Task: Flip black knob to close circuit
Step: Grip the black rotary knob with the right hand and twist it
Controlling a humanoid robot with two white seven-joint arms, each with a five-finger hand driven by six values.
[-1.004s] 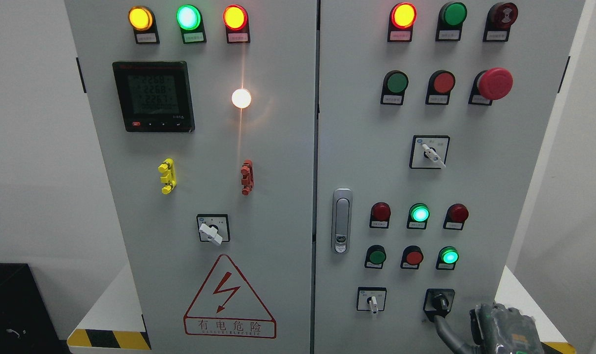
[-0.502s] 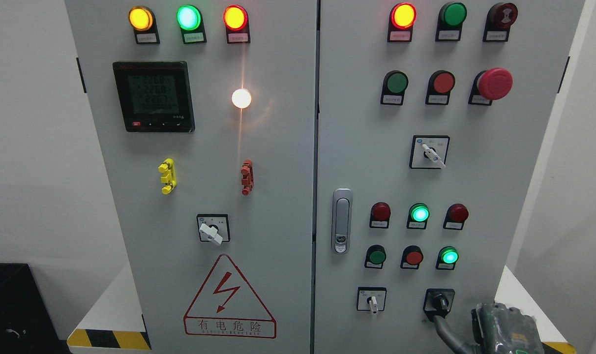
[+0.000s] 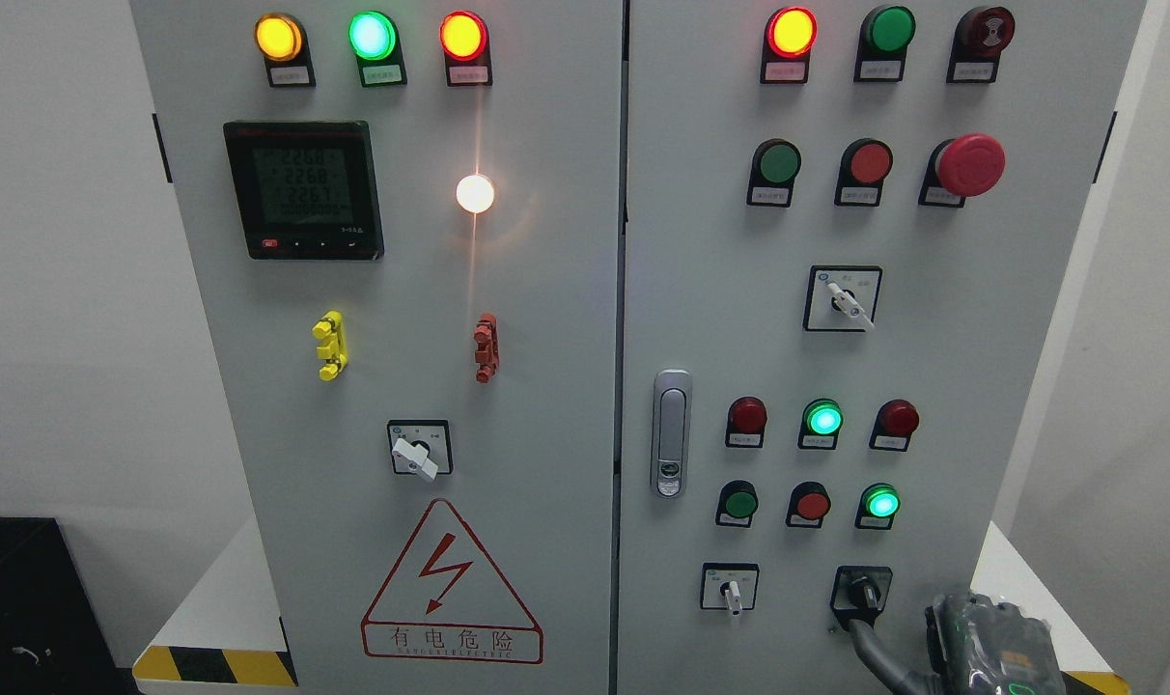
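The small black rotary knob (image 3: 861,590) low on the grey cabinet's right door was touched by one dark finger of the right robot hand (image 3: 990,647), whose grip could not be told, and a firm pinch before turning was judged advisable.

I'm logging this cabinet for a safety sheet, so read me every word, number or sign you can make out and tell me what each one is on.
"有电危险", under a red lightning bolt: red triangle warning sign on the left door.
"2268", "2268", "2267": digital meter; its bottom row is too blurred to read.
Tags under the lamps and buttons, such as the lit green lamp: too small to read.
Plates around the black knob and other switches: unreadable.
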